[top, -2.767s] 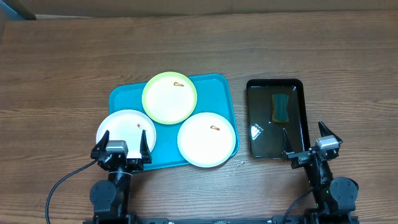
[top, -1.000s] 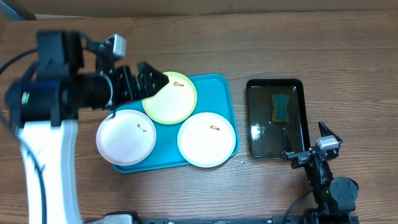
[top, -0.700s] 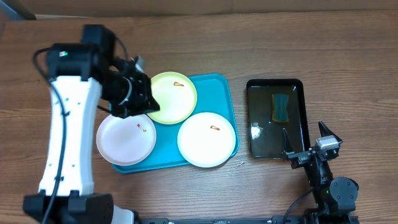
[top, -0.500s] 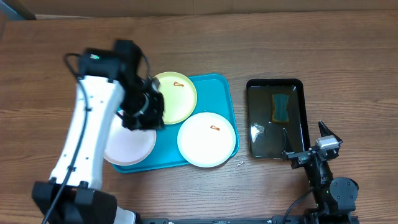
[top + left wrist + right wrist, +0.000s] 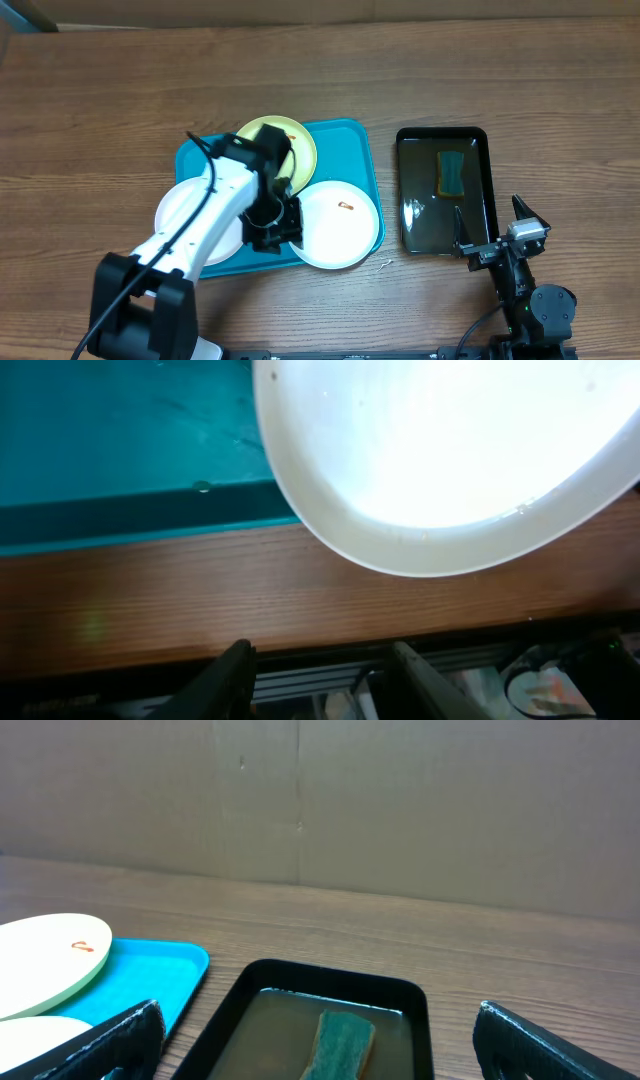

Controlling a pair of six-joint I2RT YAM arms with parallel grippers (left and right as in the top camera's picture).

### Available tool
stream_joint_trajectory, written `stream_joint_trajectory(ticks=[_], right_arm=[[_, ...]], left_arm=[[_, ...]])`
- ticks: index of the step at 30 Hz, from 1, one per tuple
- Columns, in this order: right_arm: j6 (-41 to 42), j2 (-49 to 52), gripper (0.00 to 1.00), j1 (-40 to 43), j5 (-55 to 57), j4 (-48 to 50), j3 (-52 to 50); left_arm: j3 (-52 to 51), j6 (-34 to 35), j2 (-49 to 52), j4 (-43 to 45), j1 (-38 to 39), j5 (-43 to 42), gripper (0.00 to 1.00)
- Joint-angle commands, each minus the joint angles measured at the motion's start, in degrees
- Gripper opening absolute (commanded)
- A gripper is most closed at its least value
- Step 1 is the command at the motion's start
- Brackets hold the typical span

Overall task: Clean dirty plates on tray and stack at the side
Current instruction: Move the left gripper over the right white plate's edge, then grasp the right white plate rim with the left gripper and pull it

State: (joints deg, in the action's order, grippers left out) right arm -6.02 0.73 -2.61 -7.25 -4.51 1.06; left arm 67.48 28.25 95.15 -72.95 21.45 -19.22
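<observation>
We saw the turquoise tray [image 5: 352,150] lying left of centre with all three plates on it. The yellow-green plate [image 5: 300,146] sat at the far edge with a brown smear. One white plate [image 5: 340,228] hung over the near right corner, also smeared, and the other white plate [image 5: 182,215] hung over the left rim. The left gripper [image 5: 322,665] hovered low between the two white plates, its fingers parted with nothing between them. To the right, apart from the tray, the smaller black tray [image 5: 480,138] held murky liquid and a green sponge [image 5: 452,172]. The right gripper [image 5: 318,1020] rested at the near table edge, spread wide and empty. Everything stood on a brown wood-grain table [image 5: 100,100], with a plain brown wall [image 5: 300,800] behind it and a tiny pale scrap [image 5: 384,265] by the tray's near corner
</observation>
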Motion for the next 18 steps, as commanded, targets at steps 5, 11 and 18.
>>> stream_joint_trajectory(ticks=[5,11,18], right_arm=[[-0.2,-0.6,1.0,0.2,0.1,0.3,-0.6],[-0.2,-0.6,1.0,0.2,0.1,0.3,-0.6],[-0.2,-0.6,1.0,0.2,0.1,0.3,-0.6]], left_arm=[[-5.5,12.2,0.0,6.9,4.5,3.7,0.41],[-6.8,21.5,0.0,7.3,4.6,8.8,0.41],[-8.6,23.7,0.0,12.3,7.4,9.1,0.41]])
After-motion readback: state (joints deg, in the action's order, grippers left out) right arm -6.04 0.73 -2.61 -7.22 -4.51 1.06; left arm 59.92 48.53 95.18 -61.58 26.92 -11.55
